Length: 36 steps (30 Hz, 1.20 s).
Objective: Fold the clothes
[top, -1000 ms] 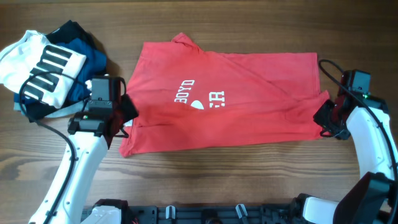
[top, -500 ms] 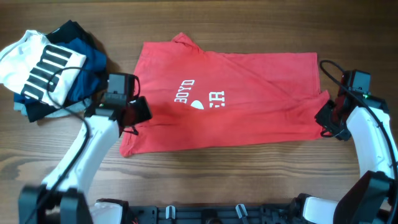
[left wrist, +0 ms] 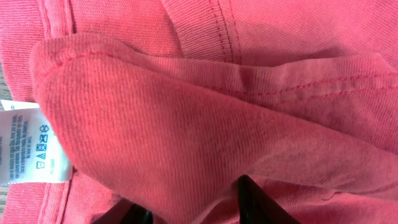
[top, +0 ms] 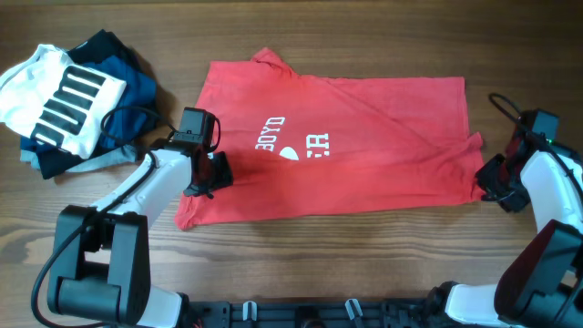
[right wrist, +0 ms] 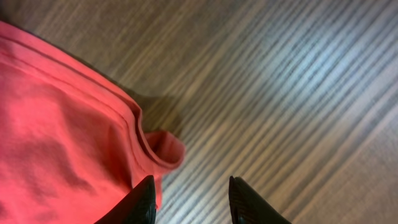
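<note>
Left end effector (top: 208, 171) is working at the 8 o'clock edge of the red T-shirt (top: 364, 155). In the wrist view its jaws are standing part open at a raised fold of red fabric, hem stitching running over the top. A white care label (left wrist: 25, 146) is showing at 9 o'clock of that fold. I am reading this as the start of turning the left side inward; that is my judgement only.

Right end effector (right wrist: 193, 202) is sitting at the shirt's 4 o'clock corner. Its jaws are standing apart with bare table (top: 364, 36) between them, holding nothing. The curled corner of the shirt is lying just beside its left finger, so I am treating it as poised to take that corner.

The shirt itself is lying flat mid-table, lettering up, with a diagonal crease running across its right half.

Farther off, at 10 o'clock, a white striped garment (top: 59, 96) is resting on a heap of navy and blue garments (top: 127, 77). The heap is lying near the shirt's left edge, and I am watching that a swung sleeve is not catching it.
</note>
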{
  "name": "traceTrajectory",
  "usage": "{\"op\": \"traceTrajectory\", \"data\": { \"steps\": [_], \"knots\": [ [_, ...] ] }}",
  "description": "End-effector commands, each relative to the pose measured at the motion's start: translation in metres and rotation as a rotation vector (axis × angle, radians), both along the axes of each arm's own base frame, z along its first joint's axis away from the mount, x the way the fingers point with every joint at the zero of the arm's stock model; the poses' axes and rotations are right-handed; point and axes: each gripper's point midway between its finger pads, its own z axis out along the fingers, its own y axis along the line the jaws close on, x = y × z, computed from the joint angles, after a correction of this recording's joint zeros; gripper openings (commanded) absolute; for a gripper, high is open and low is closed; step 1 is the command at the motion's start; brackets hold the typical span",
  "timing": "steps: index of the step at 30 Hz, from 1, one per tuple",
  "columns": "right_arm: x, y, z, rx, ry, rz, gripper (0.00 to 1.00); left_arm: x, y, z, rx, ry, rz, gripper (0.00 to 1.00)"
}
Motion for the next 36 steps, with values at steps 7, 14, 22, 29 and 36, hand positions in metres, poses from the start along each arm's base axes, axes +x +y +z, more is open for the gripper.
{"op": "traceTrajectory", "data": {
  "steps": [7, 14, 22, 29, 36],
  "knots": [
    [0.008, 0.007, -0.026, 0.079, 0.032, 0.055, 0.43, -0.002, -0.003, -0.008, -0.005, 0.027, -0.019, 0.41],
    [0.013, 0.005, -0.035, 0.08, 0.029, 0.055, 0.17, -0.003, -0.003, -0.008, -0.005, 0.028, -0.019, 0.41],
    [0.018, -0.013, -0.031, -0.015, 0.015, 0.015, 0.04, -0.008, 0.0, -0.009, 0.012, 0.049, -0.018, 0.41],
    [0.02, -0.037, -0.017, -0.147, 0.029, -0.006, 0.04, -0.026, 0.014, -0.022, 0.08, 0.09, -0.011, 0.41],
    [0.018, -0.036, -0.017, -0.143, 0.039, -0.005, 0.06, -0.036, 0.022, -0.027, 0.12, 0.112, -0.008, 0.4]
  ]
}}
